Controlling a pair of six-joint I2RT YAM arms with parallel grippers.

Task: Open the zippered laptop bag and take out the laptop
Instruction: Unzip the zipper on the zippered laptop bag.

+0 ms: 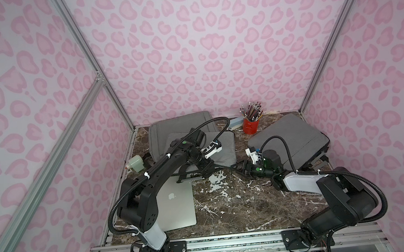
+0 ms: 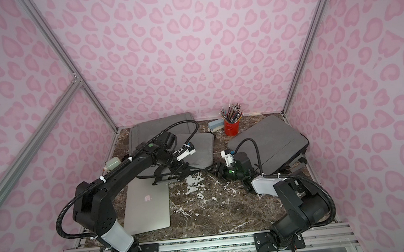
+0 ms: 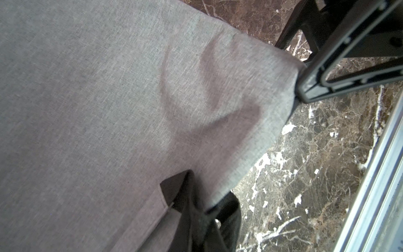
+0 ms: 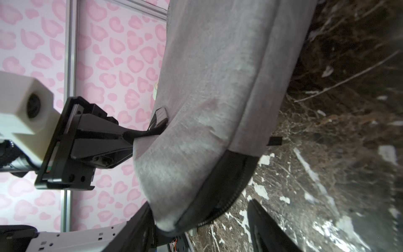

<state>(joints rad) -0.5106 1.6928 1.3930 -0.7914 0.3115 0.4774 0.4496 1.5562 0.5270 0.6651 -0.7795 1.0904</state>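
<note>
Over marble table (image 1: 227,204), extended left tool (image 4: 160,123) pinches laptop bag (image 1: 224,146).

The left arm (image 1: 166,158) reaches from the near left toward the far middle, wrist bent downward. The left gripper (image 4: 160,122) is pinched tight on a fold of the laptop bag (image 4: 207,87). The right arm (image 1: 300,181) lies low, stretched leftward. On the right gripper (image 1: 239,167) the jaws stand apart, straddling the bag's corner.

A robot test booth: aluminium frame (image 1: 92,58), pink patterned walls (image 1: 213,43), marble tabletop (image 1: 240,203).
</note>
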